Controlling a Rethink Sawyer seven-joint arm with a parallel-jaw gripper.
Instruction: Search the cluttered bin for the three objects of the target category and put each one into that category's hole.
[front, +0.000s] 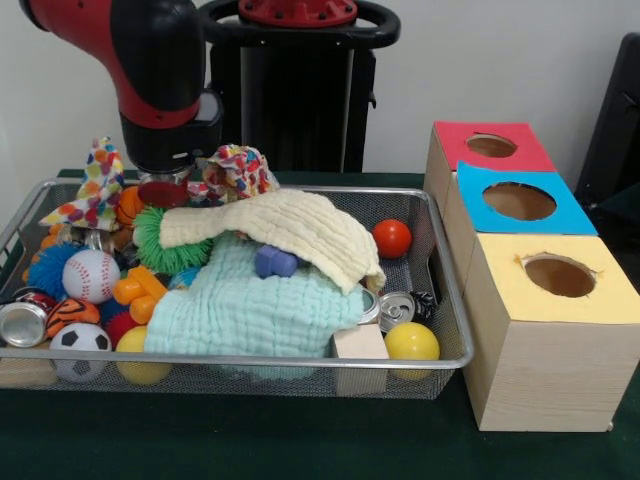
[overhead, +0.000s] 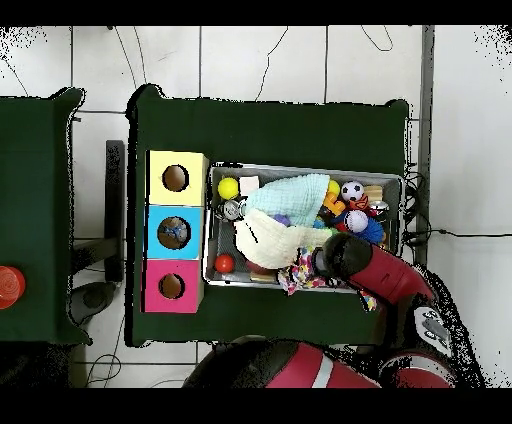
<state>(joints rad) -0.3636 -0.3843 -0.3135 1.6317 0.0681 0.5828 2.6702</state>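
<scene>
The wire mesh bin (front: 250, 359) is full of toys and cloths; it also shows in the overhead view (overhead: 300, 169). One metal can (front: 396, 309) lies near the front right with its pull-tab top showing, next to a yellow ball (front: 411, 342). It shows in the overhead view (overhead: 234, 210) too. A second can (front: 22, 323) lies at the front left corner with its silver end towards me. I see a third can's rim beside the pull-tab can, at the mint cloth's edge. My gripper (front: 163, 192) reaches down into the bin's back left among the toys. Its lower part is hidden, and in the overhead view the arm (overhead: 345, 255) covers it.
Three wooden boxes with round holes stand beside the bin: red-topped (front: 490, 146), blue-topped (front: 518, 201), yellow-topped (front: 556, 274). A cream cloth (front: 290, 228) and a mint cloth (front: 250, 305) cover the middle of the bin. Balls, a wooden cube (front: 359, 345) and patterned fabric lie around them.
</scene>
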